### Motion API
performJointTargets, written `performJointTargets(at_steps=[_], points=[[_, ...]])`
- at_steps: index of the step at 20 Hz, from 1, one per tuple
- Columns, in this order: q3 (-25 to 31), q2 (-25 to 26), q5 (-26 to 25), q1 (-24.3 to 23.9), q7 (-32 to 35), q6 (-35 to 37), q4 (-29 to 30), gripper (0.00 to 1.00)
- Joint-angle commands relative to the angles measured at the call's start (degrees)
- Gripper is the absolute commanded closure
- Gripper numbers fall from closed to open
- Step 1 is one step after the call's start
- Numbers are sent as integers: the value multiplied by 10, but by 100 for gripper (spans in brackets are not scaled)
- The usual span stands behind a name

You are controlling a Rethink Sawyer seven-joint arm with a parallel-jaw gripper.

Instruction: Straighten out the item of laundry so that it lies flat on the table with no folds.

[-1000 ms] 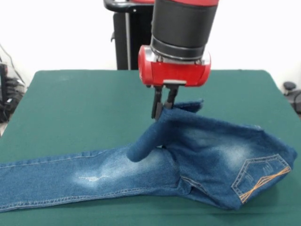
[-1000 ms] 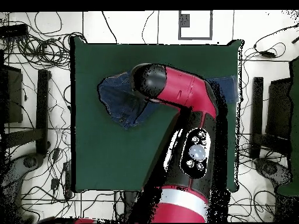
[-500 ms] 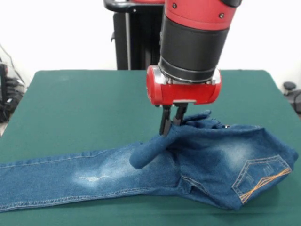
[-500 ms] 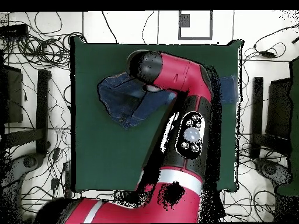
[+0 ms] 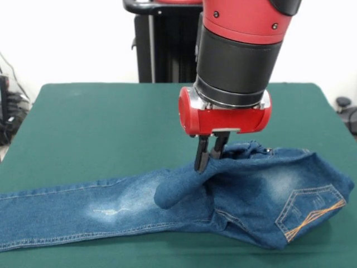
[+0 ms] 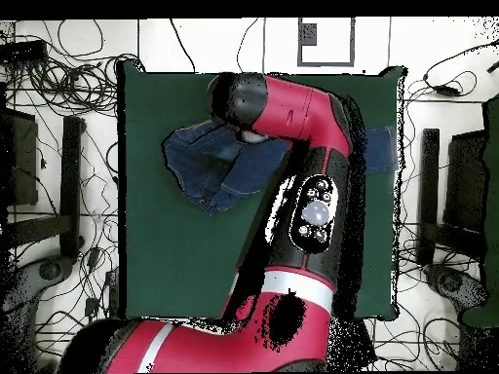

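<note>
Blue jeans [image 5: 262, 195] with whitish fades and orange pocket stitching on dark green table [image 5: 100, 123].

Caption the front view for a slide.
Red-and-black arm's pincer pinches a raised fold of the faded blue denim jeans lying partly bunched on the dark green cloth table.

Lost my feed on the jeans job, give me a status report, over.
Gripper shut on a pinched fold of the jeans. Jeans still bunched at the waist end, one leg flat on the table. Nothing in the way.
</note>
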Motion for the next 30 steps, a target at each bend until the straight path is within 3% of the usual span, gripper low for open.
performJointTargets(at_steps=[1, 11, 17, 24, 30], points=[[54, 8, -19, 0, 32, 86, -47, 100], [41, 47, -13, -5, 51, 169, -160, 100], [39, 79, -5, -13, 63, 175, -232, 100], [38, 100, 3, -18, 67, 176, -277, 100], [45, 100, 1, -18, 66, 154, -260, 100]])
